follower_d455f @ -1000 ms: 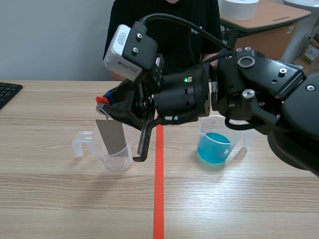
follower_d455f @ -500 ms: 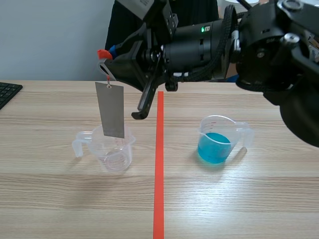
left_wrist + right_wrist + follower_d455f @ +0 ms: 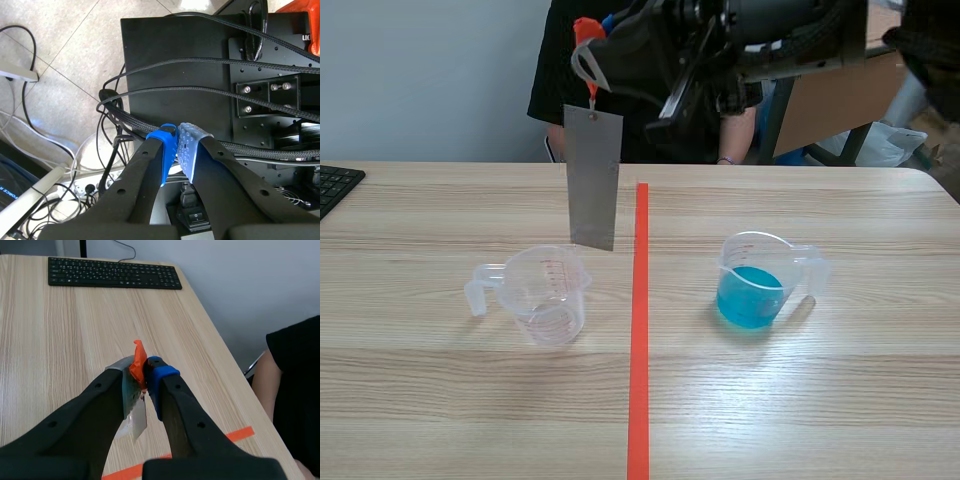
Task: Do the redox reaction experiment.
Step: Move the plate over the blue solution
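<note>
Hardly anything legible. Left of centre in the scene view, red graduation lines on the empty measuring cup [image 3: 545, 295], figures too small to read. Cut-off white letters, perhaps "FORCE", on a dark blue object [image 3: 10, 182]. At far left, keyboard [image 3: 335, 185] legends unreadable.

keyboard [image 3: 335, 185] cut at edge, person [image 3: 552, 90] partly behind R tool [image 3: 598, 28]
</note>
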Tool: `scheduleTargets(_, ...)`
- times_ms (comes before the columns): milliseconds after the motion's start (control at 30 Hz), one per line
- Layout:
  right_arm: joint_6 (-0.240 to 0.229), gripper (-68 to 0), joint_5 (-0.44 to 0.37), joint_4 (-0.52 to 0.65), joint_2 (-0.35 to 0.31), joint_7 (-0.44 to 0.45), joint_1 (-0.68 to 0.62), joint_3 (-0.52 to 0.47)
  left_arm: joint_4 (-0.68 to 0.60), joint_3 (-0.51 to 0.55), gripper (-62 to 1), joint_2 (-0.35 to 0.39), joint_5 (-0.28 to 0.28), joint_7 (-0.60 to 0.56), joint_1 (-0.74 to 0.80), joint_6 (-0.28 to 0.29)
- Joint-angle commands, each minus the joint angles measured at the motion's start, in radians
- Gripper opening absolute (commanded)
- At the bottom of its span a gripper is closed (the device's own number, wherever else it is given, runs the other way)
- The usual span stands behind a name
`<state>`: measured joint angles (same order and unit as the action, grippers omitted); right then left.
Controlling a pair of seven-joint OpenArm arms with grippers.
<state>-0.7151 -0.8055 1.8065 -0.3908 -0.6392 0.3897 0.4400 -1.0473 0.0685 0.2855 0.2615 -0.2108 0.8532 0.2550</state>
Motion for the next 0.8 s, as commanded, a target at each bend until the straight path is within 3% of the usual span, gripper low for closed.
scheduleTargets(0,0.007,-66.2,-0.019,0.016,-0.006,-0.019,0.025,-0.035,-0.014,0.008,-56.4,0.0,0.003,-0.007,0.008,0.002)
scheduleTargets(333,-0.031,-66.2,-0.044,0.016,-0.006,-0.185,0.01,-0.245,-0.014,0.008,-56.4,0.0,0.003,-0.005,0.008,0.002)
scheduleTargets(600,-0.031,-66.2,-0.067,0.016,-0.01,-0.24,-0.068,-0.404,-0.016,0.011,-56.4,0.02,0.007,-0.024,0.028,0.001)
scheduleTargets(767,-0.031,-66.2,-0.127,0.016,-0.081,-0.218,-0.117,-0.413,-0.049,0.011,-56.4,0.074,0.008,-0.12,0.102,0.002)
